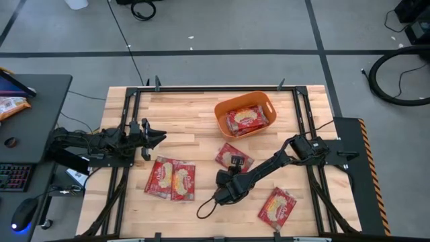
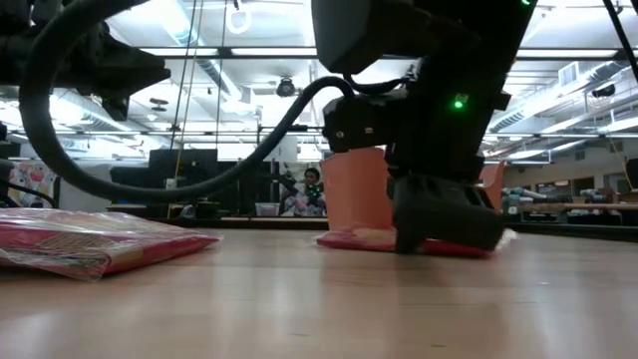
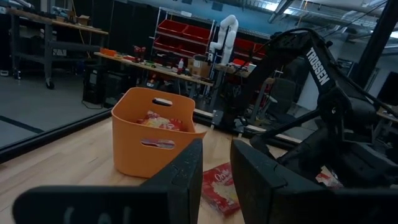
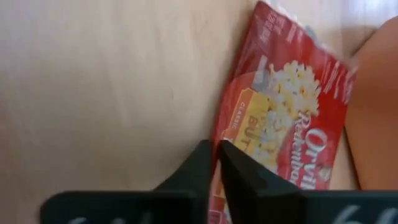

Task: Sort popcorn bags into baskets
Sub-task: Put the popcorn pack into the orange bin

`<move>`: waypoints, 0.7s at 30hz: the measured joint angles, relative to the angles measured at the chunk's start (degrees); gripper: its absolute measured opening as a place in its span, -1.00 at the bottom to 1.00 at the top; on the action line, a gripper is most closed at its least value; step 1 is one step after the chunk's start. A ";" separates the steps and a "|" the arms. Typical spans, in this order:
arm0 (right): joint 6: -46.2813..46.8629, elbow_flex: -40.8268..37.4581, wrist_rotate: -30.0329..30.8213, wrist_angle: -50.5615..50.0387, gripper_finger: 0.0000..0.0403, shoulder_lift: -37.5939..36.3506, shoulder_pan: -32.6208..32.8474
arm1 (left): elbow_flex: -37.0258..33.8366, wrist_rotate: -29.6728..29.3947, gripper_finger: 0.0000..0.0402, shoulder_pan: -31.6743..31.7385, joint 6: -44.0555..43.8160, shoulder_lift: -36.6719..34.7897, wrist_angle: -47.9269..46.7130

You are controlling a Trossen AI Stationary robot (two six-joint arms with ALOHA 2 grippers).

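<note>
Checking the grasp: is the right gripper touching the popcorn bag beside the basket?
Touching. The right wrist view shows the right gripper pinching the edge of the popcorn bag.

Wood table (image 1: 201, 131) w/ black frame. Desk (image 1: 33, 114) beside it: keyboard (image 1: 13, 176), mouse (image 1: 22, 214). Cable loops (image 1: 396, 77) on floor. Bkgd: red bins (image 3: 189, 32), person (image 2: 311, 189).

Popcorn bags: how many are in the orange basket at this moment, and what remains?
Done: the orange basket holds popcorn bags, count unclear. In hand: the right gripper pinches the edge of the bag beside the basket. Left: two overlapping bags and one near the table's front. The left gripper waits, open.
</note>
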 joint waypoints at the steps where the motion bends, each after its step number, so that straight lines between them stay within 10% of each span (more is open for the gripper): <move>1: -0.63 0.00 -0.16 -0.11 -0.92 0.02 0.12 | 0.02 0.00 -0.57 -0.01 0.00 0.02 0.00; 21: -0.92 12.93 2.28 -21.23 -0.98 0.33 2.51 | 0.00 0.00 -0.57 -0.01 0.00 0.00 0.00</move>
